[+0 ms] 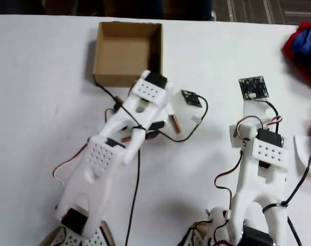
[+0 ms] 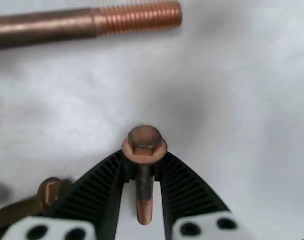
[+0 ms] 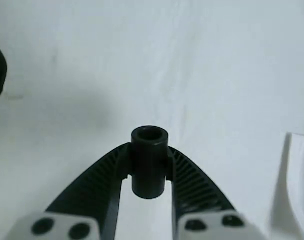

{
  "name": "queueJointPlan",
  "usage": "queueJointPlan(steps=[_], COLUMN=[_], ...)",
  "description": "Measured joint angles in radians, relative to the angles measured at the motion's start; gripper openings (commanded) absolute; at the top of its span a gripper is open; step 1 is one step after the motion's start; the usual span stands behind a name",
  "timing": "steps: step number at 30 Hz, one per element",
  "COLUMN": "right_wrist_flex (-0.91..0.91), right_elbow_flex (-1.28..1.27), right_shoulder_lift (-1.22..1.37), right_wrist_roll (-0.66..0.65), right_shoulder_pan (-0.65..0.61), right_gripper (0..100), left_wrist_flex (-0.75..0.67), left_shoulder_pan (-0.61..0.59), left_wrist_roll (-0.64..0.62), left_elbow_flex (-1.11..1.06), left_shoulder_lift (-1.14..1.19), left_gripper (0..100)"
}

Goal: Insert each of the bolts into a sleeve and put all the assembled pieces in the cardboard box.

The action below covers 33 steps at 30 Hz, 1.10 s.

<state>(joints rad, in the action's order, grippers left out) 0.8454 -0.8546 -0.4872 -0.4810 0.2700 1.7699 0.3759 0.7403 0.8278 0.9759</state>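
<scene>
My left gripper (image 2: 144, 162) is shut on a copper bolt (image 2: 144, 146), clamped just under its hex head with the shank running back between the black fingers. A longer threaded bolt (image 2: 86, 22) lies on the white table beyond it, and a third bolt (image 2: 47, 192) lies beside one finger. My right gripper (image 3: 149, 156) is shut on a black sleeve (image 3: 149, 170), bore end facing up toward the wrist camera. In the high view the left arm (image 1: 145, 97) stands just in front of the cardboard box (image 1: 127, 51), with a loose bolt (image 1: 174, 123) beside it. The right arm (image 1: 265, 151) stands apart at the right.
The cardboard box has nothing in it that I can see. Black and red cables (image 1: 137, 179) trail over the table between the arms. A white curved part (image 1: 305, 154) lies at the right edge, and red and blue cloth (image 1: 304, 38) sits at the far right corner.
</scene>
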Motion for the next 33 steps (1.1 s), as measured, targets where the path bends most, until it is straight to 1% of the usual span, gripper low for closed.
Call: queueJointPlan(steps=[2,8,10,13,15,17,19,20,24,27,31,33], right_wrist_flex=[0.000,-0.048,-0.064,-0.083,-0.098,-0.117,-0.126,-0.126,-0.063,-0.018,-0.015,-0.043], right_elbow_flex=[-0.021,-0.114,-0.143,-0.169,-0.169,-0.169,-0.169,-0.169,-0.170,-0.181,-0.253,-0.318], right_shoulder_lift=[-0.002,-0.005,-0.005,-0.005,-0.005,-0.005,-0.015,-0.031,-0.158,-0.315,-0.562,-0.683], right_wrist_roll=[0.000,0.000,0.000,0.012,0.075,0.180,0.282,0.311,0.370,0.431,0.457,0.459], right_shoulder_pan=[0.000,0.000,0.000,0.000,0.000,0.000,-0.011,-0.032,-0.167,-0.259,-0.350,-0.393], right_gripper=[2.3,2.3,2.3,2.3,2.2,2.2,2.2,2.2,2.2,2.2,2.2,2.3], left_wrist_flex=[0.000,-0.002,-0.002,-0.002,-0.002,-0.002,-0.002,-0.002,-0.002,-0.002,0.000,0.000], left_shoulder_pan=[0.000,0.000,0.000,-0.002,-0.006,-0.023,-0.048,-0.061,-0.094,-0.094,-0.100,-0.104], left_wrist_roll=[-0.025,-0.167,-0.227,-0.351,-0.453,-0.540,-0.605,-0.628,-0.657,-0.657,-0.664,-0.680], left_elbow_flex=[0.048,0.178,0.181,0.181,0.184,0.184,0.189,0.190,0.190,0.190,0.189,0.146], left_shoulder_lift=[0.003,-0.037,-0.092,-0.184,-0.253,-0.324,-0.388,-0.420,-0.543,-0.635,-0.741,-0.804], left_gripper=[3,3,3,3,3,3,3,3,3,3,3,3])
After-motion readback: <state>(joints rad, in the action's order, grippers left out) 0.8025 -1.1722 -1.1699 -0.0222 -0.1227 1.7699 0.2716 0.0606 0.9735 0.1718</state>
